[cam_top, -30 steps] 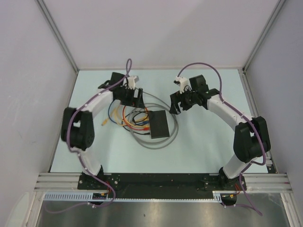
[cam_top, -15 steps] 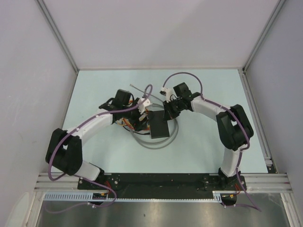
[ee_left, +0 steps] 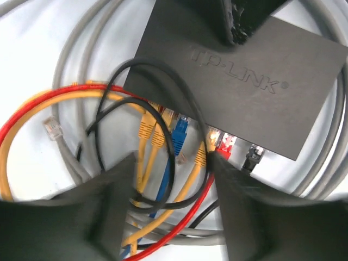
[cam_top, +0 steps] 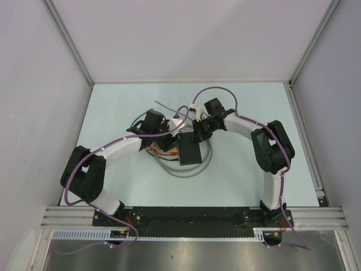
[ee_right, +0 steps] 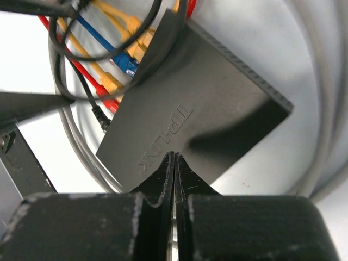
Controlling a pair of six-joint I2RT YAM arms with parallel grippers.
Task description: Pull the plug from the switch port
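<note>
Your clenched right gripper (ee_right: 174, 157) pins the light, slide-prone switch (ee_right: 206, 109) as the left gripper (ee_left: 174, 163) gapes over its small stiff plugs (ee_left: 178, 130); pinch one by its body

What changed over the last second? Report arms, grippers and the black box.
Both arms swung inward from their spread pose. The right gripper closed empty and now has its tips on top of the black box. The left gripper came over the cables at the box's ports, fingers open astride them. Box and plugged cables stayed put.
</note>
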